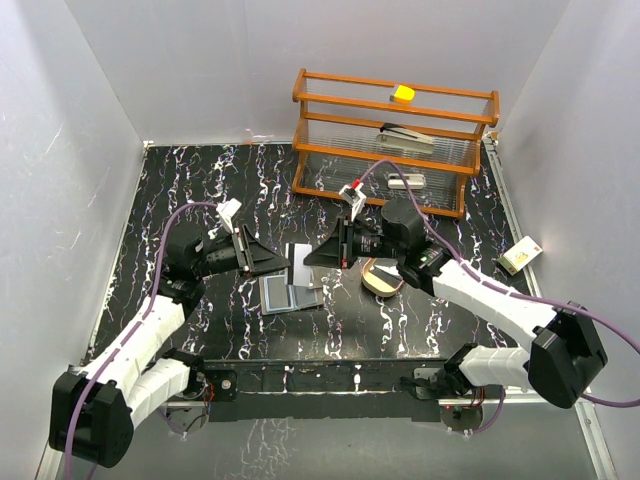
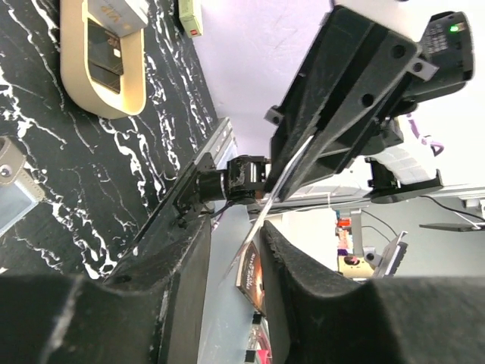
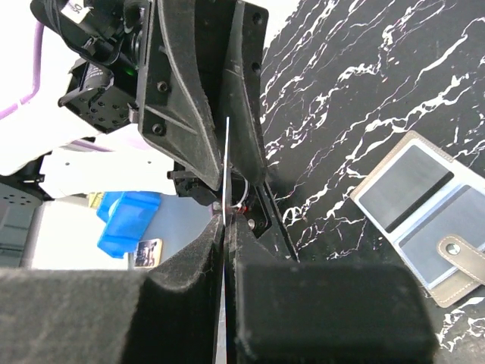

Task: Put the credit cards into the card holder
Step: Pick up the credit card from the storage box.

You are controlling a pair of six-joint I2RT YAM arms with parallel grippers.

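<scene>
My right gripper (image 1: 314, 257) (image 3: 227, 227) is shut on a thin whitish credit card (image 1: 299, 253), seen edge-on in the right wrist view (image 3: 226, 152), and holds it above the table. My left gripper (image 1: 284, 262) (image 2: 235, 235) faces it. Its jaws are open around the card's far end (image 2: 276, 197), and the card lies against one finger. The grey card holder (image 1: 290, 295) lies open on the table below, its slots and snap tab showing (image 3: 424, 205). More cards lie in the tan oval tray (image 1: 382, 280) (image 2: 106, 98).
A wooden rack with clear shelves (image 1: 395, 140) stands at the back with a yellow block (image 1: 404, 93) on top. A small box (image 1: 520, 257) lies at the right edge. White walls enclose the black marbled table.
</scene>
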